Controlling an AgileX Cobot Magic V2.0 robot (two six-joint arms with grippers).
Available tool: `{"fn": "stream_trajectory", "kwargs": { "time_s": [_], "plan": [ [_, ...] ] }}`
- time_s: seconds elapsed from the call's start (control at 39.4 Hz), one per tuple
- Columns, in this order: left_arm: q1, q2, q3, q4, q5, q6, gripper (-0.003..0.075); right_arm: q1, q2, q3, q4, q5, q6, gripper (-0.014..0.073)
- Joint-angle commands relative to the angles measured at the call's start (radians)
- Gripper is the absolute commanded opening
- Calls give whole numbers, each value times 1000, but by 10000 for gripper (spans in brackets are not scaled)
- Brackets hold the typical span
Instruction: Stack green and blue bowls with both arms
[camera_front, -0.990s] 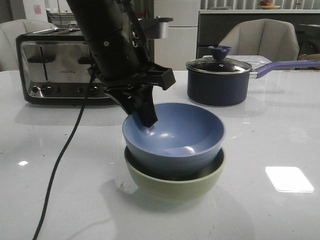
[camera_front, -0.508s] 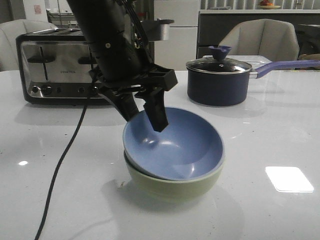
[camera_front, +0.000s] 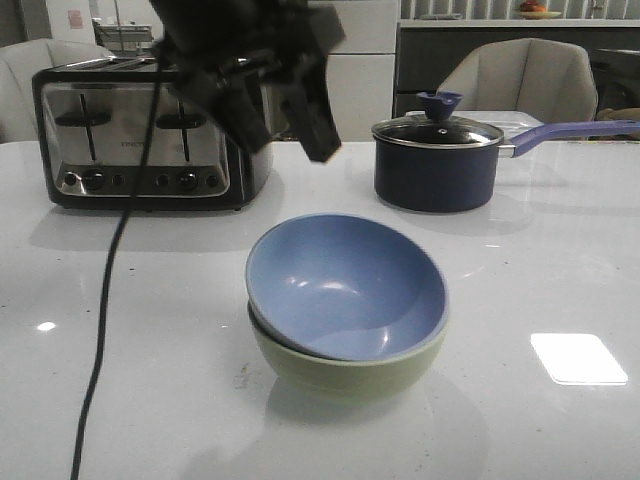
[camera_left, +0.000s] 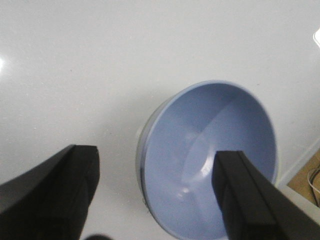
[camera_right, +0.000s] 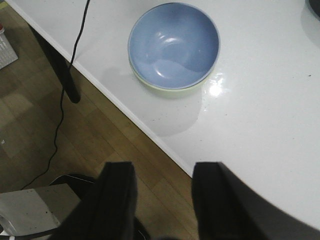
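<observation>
Left end effector (camera_front: 290, 125) hangs open above the stiff, slippery blue bowl (camera_front: 345, 285), nested tilted in the green bowl (camera_front: 350, 375); withdraw the arm.

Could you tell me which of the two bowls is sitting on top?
The blue bowl is on top, nested slightly tilted inside the green bowl, which rests on the table.

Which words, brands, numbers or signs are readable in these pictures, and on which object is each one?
Toaster: a small brand word on its shiny front, too blurred to read.
Blue bowl, green bowl, saucepan: no text visible.
Nothing else is readable in any view.
</observation>
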Motion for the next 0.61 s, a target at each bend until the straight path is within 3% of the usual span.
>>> {"fn": "stream_trajectory", "kwargs": {
  "time_s": [0.0, 0.58],
  "plan": [
    [-2, -180, 44, -15, -49, -5, 527, -1, 8, -26, 10, -63, -9, 393],
    [-2, -945, 611, 93, -163, -4, 528, -1, 8, -26, 10, -67, -9, 393]
  ]
}}
